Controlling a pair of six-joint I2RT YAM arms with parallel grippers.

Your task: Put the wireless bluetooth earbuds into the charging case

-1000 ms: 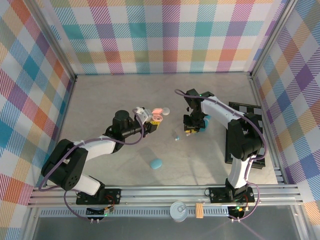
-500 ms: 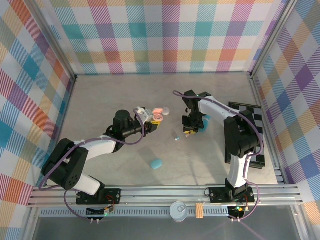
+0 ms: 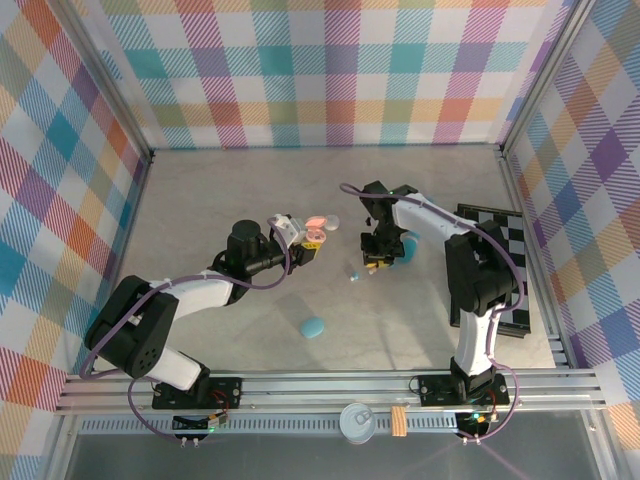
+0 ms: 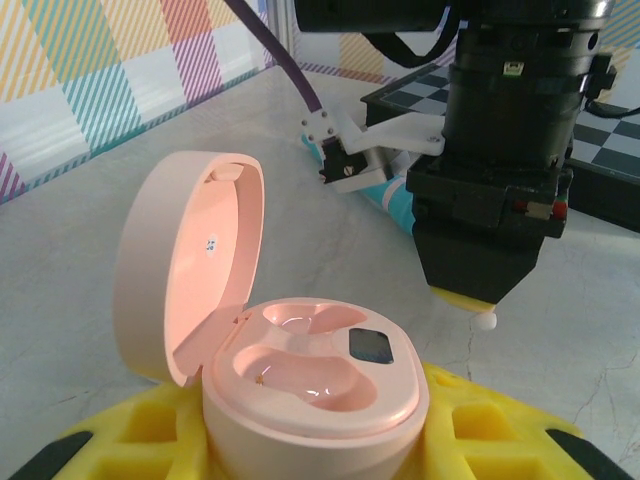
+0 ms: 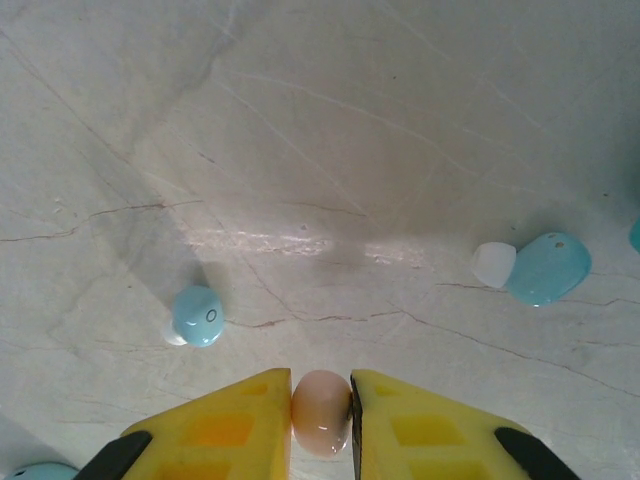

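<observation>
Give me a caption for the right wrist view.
Right gripper pinches a pink earbud over the table; one teal earbud and another lie on it.

Left arm [image 3: 190, 295] starts at the lower left of the top view, folds at the elbow, and stretches toward the middle with the wrist lying roughly level. The left pincer [image 3: 303, 243] is clamped on the open pink case [image 4: 310, 390], with yellow pads [image 4: 480, 425] hugging both sides. Right arm [image 3: 470, 290] stands tall on the right side, forearm reaching left to about centre, wrist pointing straight down at the counter [image 5: 300, 150]. The right pincer [image 5: 321, 440] is pinched nearly closed on a tiny pinkish earbud [image 5: 321, 408].
</observation>
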